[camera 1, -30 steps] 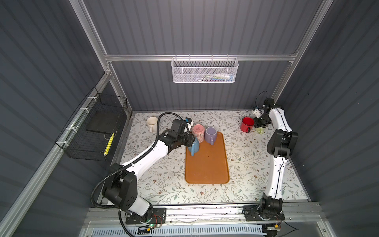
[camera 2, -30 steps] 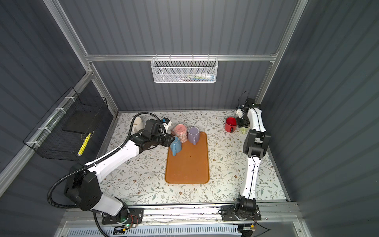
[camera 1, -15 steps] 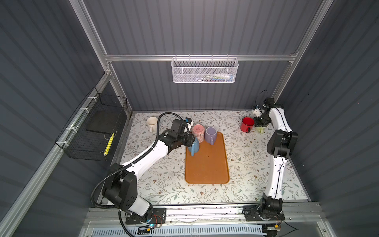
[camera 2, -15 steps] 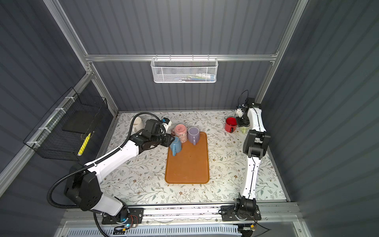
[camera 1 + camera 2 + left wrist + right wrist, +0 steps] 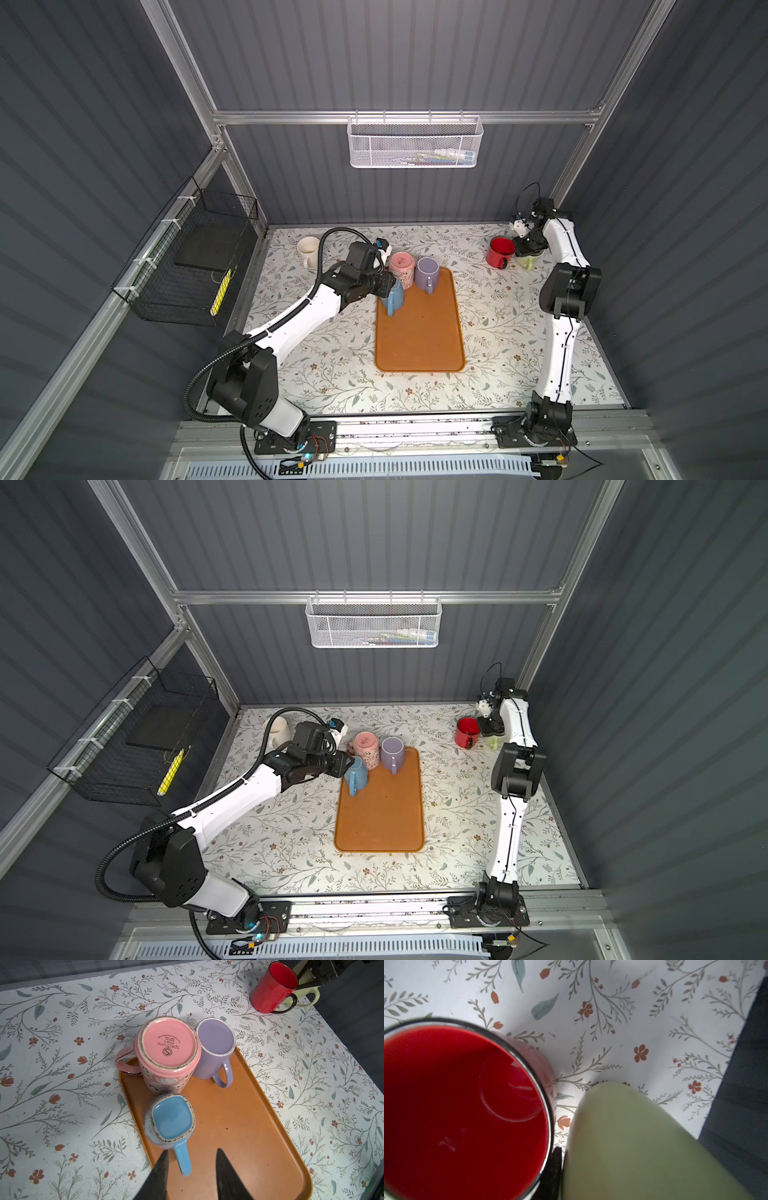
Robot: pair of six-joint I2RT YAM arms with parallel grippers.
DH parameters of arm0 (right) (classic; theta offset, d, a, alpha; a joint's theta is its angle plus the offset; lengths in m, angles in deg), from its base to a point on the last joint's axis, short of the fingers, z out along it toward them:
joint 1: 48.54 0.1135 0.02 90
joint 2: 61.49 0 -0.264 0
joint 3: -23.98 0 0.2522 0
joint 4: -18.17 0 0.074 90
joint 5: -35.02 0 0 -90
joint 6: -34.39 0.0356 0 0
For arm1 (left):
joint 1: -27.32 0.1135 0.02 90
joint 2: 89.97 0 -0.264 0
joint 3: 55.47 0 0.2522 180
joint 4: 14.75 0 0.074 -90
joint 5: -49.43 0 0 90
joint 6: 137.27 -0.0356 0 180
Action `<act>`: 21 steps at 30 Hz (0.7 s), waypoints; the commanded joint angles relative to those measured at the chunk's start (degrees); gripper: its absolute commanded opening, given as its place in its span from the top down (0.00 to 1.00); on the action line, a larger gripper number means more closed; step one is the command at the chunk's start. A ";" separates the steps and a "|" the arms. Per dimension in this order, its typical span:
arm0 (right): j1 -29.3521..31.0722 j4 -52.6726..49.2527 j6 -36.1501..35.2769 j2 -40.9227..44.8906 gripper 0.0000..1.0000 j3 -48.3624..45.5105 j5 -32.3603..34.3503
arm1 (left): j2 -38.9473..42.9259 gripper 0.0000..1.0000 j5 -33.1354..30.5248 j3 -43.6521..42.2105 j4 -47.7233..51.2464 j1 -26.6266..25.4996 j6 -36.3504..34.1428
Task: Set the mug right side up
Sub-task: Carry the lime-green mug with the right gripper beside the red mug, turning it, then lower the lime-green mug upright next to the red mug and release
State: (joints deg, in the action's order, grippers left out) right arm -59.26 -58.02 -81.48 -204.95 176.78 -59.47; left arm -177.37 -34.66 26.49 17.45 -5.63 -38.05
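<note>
Blue mug (image 5: 394, 296), base up at the tray's (image 5: 419, 332) upper-left corner, mid-frame in both top views: not yet turned. My left jaws straddle its handle (image 5: 182, 1159), narrowly apart, unclosed; right jaws, by the red and green mugs. Grip, lift, inversion remain.
</note>
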 commanded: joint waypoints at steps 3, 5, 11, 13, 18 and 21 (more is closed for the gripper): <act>0.75 -0.06 -0.19 -1.12 0.77 1.67 0.23 | 0.33 0.62 -0.70 1.14 0.81 -0.01 -0.15; 0.75 -0.07 -0.16 -1.06 0.76 1.76 0.17 | 0.37 0.62 -0.73 1.17 0.90 -0.01 -0.20; 0.79 -0.14 0.06 -0.82 0.74 1.93 0.61 | 0.63 0.62 -0.81 1.05 0.94 -0.01 -0.23; 0.79 -0.06 0.21 -0.43 0.73 2.01 1.01 | 0.80 0.62 -0.90 0.89 1.08 -0.01 -0.22; 0.79 0.30 0.67 1.52 0.68 1.85 1.95 | 1.74 0.62 -1.14 0.11 1.01 -0.01 0.13; 0.79 0.89 1.12 3.07 0.64 1.51 2.30 | 2.72 0.62 -1.52 -0.60 0.90 -0.01 0.36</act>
State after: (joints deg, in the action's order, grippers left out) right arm -59.15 -56.49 -81.22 -204.80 177.66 -57.64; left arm -177.08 -35.32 26.43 17.47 -5.63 -38.01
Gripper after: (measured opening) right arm 0.351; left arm 0.379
